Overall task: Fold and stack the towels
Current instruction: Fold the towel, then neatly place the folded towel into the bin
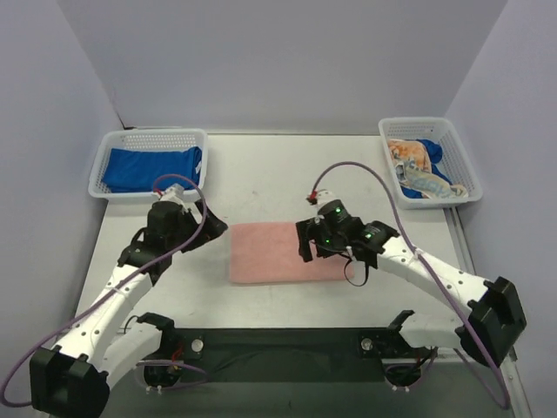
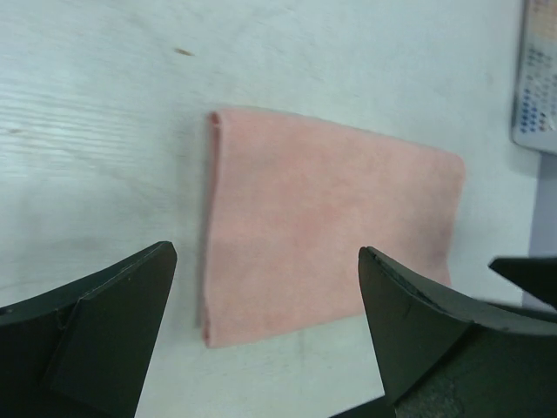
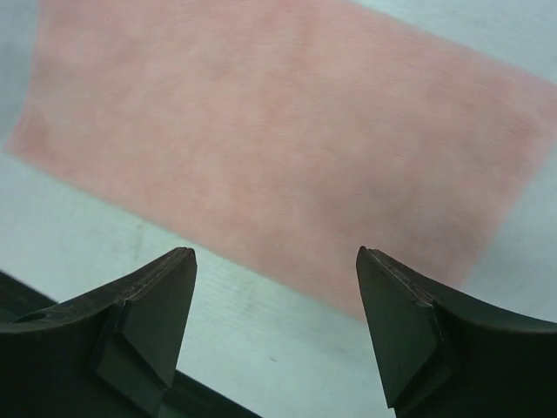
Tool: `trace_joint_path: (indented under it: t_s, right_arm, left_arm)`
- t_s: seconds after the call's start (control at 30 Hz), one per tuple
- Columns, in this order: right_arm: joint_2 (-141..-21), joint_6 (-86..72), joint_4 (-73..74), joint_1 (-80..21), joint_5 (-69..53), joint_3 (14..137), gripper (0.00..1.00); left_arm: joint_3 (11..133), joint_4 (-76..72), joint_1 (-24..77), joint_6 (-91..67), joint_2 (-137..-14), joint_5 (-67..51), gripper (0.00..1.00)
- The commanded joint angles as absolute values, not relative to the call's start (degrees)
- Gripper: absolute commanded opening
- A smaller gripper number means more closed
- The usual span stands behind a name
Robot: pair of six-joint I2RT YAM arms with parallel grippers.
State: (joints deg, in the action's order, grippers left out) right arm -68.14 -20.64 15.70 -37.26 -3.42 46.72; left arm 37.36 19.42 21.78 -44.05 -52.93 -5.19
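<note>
A salmon-pink towel [image 1: 274, 252] lies folded flat on the table centre; it also shows in the left wrist view [image 2: 322, 226] and the right wrist view [image 3: 278, 131]. My left gripper [image 1: 214, 231] is open and empty just left of the towel's left edge. My right gripper [image 1: 306, 242] is open and empty over the towel's right part. A royal-blue towel [image 1: 148, 167] lies in the left basket [image 1: 113, 139]. A white lettered towel [image 1: 416, 170] and blue cloth [image 1: 432, 152] lie in the right basket [image 1: 466, 161].
The two white mesh baskets stand at the back left and back right corners of the table. Purple walls rise behind and at both sides. A dark rail with the arm bases [image 1: 287, 344] runs along the near edge.
</note>
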Motion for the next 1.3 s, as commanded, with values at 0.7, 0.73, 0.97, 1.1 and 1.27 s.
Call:
trace_joint_path:
  t_s: [0.7,0.73,0.97,1.1,1.27]
  right_arm:
    - [-116.7,-4.7,19.1,-70.2,5.2,87.8,0.79]
    - [-117.6,-4.8,19.1,-70.2,5.2,87.8,0.79]
    - [-120.8,-5.1,19.0,-70.1,5.0,86.6,0.64]
    - [-122.1,-6.2,19.0,-69.4,6.0,85.0,0.43]
    - [-122.5,-8.2,18.5,-67.0,6.2,82.8,0.16]
  left_arm:
    - [33.5,27.0,0.3,-32.1,-61.2,-6.4,0.98]
    - [33.4,27.0,0.3,-32.0,-61.0,-6.4,0.97]
    - [33.0,26.7,0.4,-32.3,-60.6,-6.4,0.98]
    - [33.0,26.5,0.3,-32.3,-61.3,-7.2,0.97]
    - [32.1,25.8,0.3,-33.1,-60.9,-9.4,0.98]
